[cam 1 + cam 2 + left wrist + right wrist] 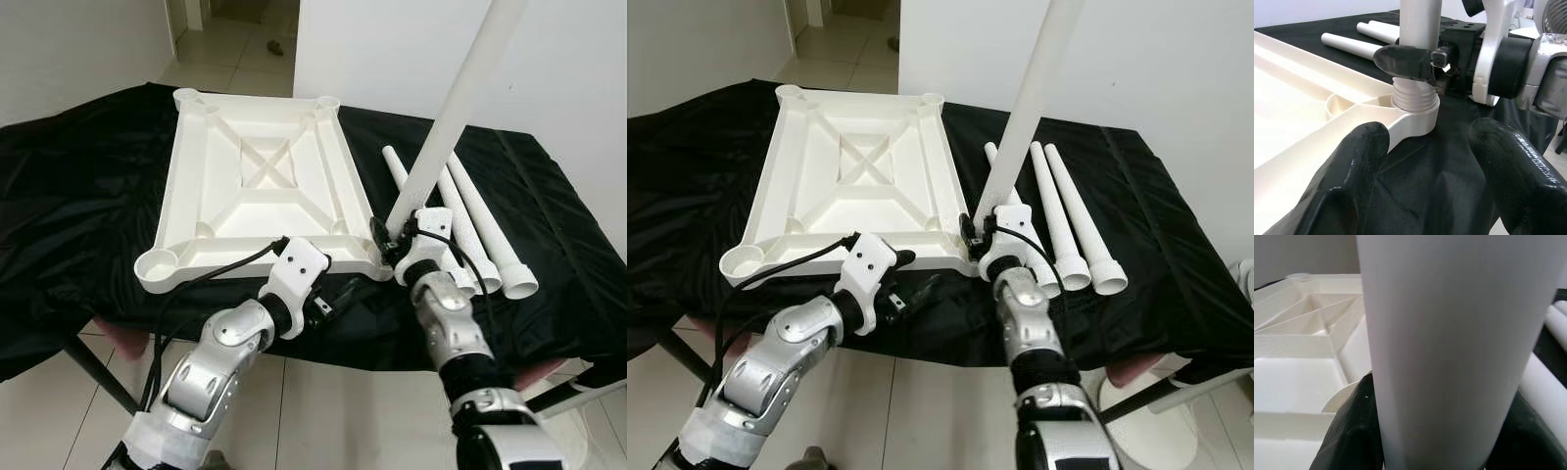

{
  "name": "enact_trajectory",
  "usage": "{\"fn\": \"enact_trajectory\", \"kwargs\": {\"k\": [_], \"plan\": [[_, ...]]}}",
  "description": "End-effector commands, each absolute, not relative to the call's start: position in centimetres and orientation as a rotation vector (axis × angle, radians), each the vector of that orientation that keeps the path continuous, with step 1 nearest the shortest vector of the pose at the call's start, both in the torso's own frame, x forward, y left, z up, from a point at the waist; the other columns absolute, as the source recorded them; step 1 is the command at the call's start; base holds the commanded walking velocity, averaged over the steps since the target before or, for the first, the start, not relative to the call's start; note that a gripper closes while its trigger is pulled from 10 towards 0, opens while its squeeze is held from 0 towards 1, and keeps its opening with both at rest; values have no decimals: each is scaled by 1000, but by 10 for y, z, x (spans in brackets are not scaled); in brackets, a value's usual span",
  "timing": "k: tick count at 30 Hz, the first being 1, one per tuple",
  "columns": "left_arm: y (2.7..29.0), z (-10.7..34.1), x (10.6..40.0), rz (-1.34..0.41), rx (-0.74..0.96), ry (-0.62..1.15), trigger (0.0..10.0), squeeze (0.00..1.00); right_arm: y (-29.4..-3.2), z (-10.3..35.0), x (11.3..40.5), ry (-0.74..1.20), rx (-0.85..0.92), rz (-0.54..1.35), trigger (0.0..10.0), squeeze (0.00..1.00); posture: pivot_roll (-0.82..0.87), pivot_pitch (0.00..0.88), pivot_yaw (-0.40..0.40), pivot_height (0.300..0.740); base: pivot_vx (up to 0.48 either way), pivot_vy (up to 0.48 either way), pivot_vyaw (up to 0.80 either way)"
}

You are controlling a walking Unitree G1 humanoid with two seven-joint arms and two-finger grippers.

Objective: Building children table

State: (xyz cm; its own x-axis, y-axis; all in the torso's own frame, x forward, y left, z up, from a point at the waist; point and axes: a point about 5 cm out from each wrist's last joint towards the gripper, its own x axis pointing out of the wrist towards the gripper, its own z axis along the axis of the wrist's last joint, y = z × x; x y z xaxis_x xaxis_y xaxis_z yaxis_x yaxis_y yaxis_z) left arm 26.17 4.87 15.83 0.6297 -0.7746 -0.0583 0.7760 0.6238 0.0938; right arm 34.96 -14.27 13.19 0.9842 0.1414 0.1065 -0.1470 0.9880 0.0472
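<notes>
The white tabletop (191, 166) lies upside down on a black cloth. My right gripper (394, 243) is shut on a white table leg (456, 98), which stands upright and leans slightly. The leg's threaded end (1414, 95) sits in the tabletop's near right corner socket (1420, 117). One right finger (1405, 61) wraps across the leg just above the threads. My left gripper (1430, 142) is open just in front of that corner and low over the cloth, with nothing between its fingers (1359, 156). Three loose legs (475, 215) lie side by side to the right.
The black cloth (88, 196) covers the whole work table and hangs over its near edge (372, 343). A black cable (211, 274) runs from my left wrist across the tabletop's front rim. A white wall stands behind, with tiled floor (323, 411) below.
</notes>
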Motion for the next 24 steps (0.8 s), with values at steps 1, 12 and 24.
{"fn": "enact_trajectory", "kwargs": {"k": [1,12,24], "plan": [[50,157,261,-872,118,27,10000,0,-146,122,346,-55,66,44,0,0,186,25,-65,740,0,0,0],[46,157,260,-879,112,26,10000,0,-124,134,339,-114,55,-44,10000,0,181,12,-72,740,0,0,0],[48,156,261,-864,130,21,10000,0,-127,138,335,-145,61,-28,10000,1000,182,0,-81,740,0,0,0]]}}
